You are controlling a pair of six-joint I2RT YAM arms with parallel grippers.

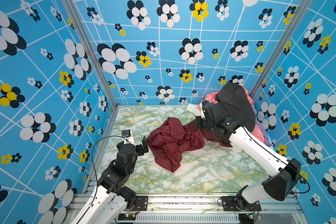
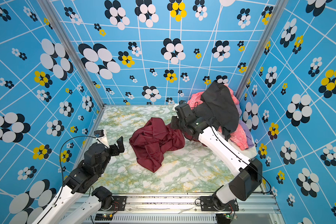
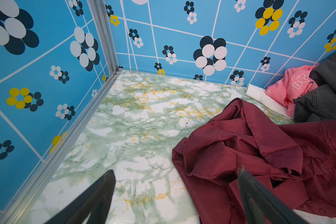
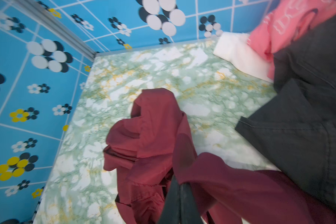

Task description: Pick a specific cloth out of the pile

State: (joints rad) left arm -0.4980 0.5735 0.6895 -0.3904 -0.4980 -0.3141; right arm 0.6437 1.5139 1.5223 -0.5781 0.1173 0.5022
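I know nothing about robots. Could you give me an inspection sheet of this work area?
Surface: green-and-white marbled tabletop, mostly bare.
Job's things: maroon shirt crumpled mid-table; pile of dark grey, pink, white and lavender garments in the far right corner.
Clutter: nothing seen.
Claws: left claw open beside the shirt, holding nothing; right claw shut on a fold of the shirt.
Cables: left-arm cable loops free; right-arm cable runs along the arm.
Surroundings: blue flower-print walls, aluminium frame posts.
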